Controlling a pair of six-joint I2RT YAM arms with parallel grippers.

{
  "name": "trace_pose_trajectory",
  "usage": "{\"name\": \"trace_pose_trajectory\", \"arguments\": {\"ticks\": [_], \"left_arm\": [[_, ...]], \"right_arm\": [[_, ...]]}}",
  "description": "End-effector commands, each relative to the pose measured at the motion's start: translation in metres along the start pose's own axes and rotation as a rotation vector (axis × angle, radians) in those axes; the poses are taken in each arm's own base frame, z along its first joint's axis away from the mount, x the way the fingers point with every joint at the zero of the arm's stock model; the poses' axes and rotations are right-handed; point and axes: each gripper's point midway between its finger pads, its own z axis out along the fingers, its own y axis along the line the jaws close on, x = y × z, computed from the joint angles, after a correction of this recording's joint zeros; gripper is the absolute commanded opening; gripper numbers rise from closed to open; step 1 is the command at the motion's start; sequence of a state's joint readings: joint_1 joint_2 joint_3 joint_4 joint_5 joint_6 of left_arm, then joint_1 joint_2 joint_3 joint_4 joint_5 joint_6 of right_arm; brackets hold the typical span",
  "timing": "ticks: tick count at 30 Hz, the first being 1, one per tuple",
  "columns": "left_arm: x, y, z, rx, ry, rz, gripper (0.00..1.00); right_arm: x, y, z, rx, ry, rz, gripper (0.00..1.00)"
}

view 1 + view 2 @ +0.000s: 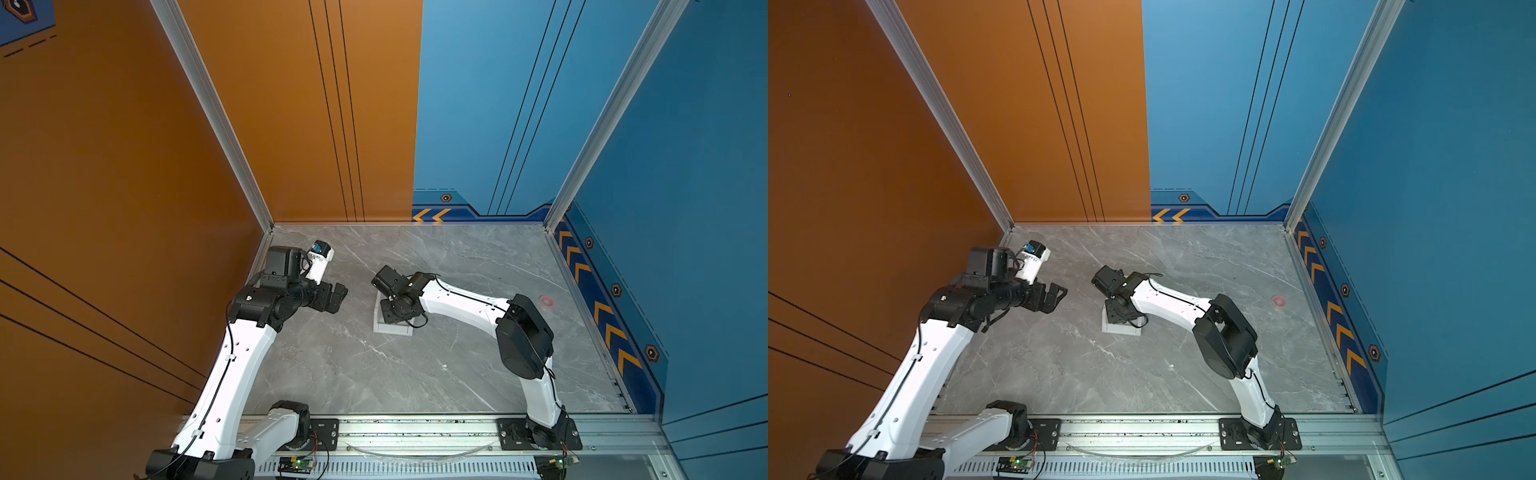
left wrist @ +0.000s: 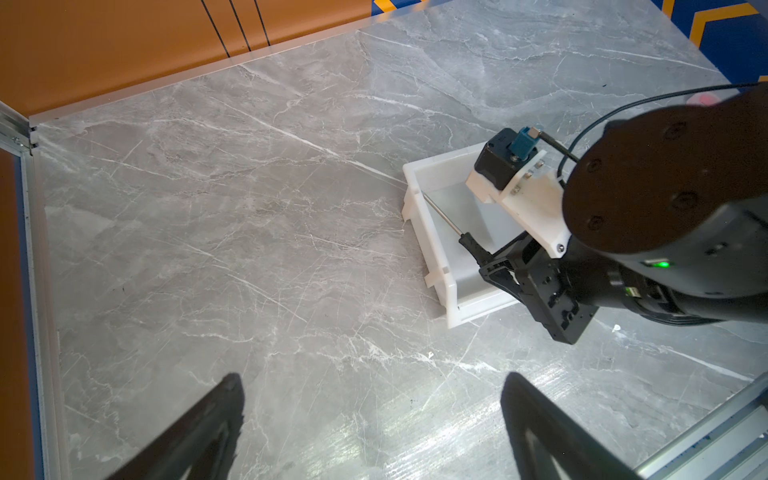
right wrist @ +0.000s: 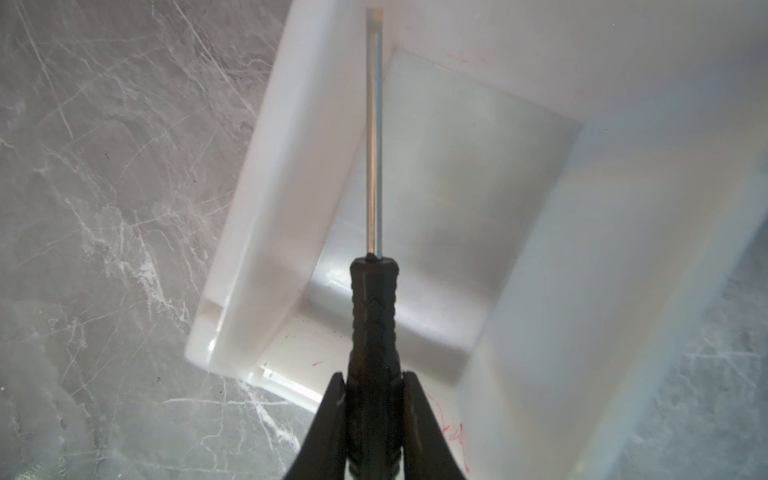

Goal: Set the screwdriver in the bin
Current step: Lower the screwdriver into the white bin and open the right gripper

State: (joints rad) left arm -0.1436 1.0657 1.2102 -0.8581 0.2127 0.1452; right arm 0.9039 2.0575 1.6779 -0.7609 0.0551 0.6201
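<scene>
Above marble table, screwdriver points into bin.

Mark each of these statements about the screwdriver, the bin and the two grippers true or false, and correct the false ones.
1. The right gripper grips the screwdriver by its black handle. True.
2. The screwdriver lies loose on the bin floor. False: it is held over the bin.
3. The left gripper holds the bin. False: its jaws are open and empty, away from the bin.
4. The bin is white. True.
</scene>
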Motion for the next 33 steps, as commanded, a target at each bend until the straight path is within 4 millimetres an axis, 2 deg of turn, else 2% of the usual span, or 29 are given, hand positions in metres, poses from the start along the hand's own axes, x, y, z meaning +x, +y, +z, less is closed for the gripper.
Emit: {"name": "trace_pose_trajectory", "arguments": {"ticks": [1, 2, 11, 23, 33], "left_arm": [[0.0, -0.004, -0.005, 0.027, -0.008, -0.022, 0.98], [0.0, -0.004, -0.004, 0.028, -0.006, -0.025, 0.98], [-0.002, -0.004, -0.003, 0.033, -0.005, -0.03, 0.98], [-0.002, -0.004, -0.001, 0.039, -0.001, -0.038, 0.98], [-0.002, -0.004, 0.0, 0.045, 0.003, -0.047, 0.98]], "right_arm": [[-0.001, -0.008, 0.0, 0.027, 0.016, -0.012, 0.18], [0.003, -0.01, 0.011, 0.042, 0.038, -0.017, 0.18], [0.0, -0.009, 0.026, 0.053, 0.048, -0.019, 0.19], [0.0, -0.009, 0.037, 0.055, 0.067, -0.02, 0.21], [0.0, -0.01, 0.04, 0.055, 0.073, -0.02, 0.27]]}}
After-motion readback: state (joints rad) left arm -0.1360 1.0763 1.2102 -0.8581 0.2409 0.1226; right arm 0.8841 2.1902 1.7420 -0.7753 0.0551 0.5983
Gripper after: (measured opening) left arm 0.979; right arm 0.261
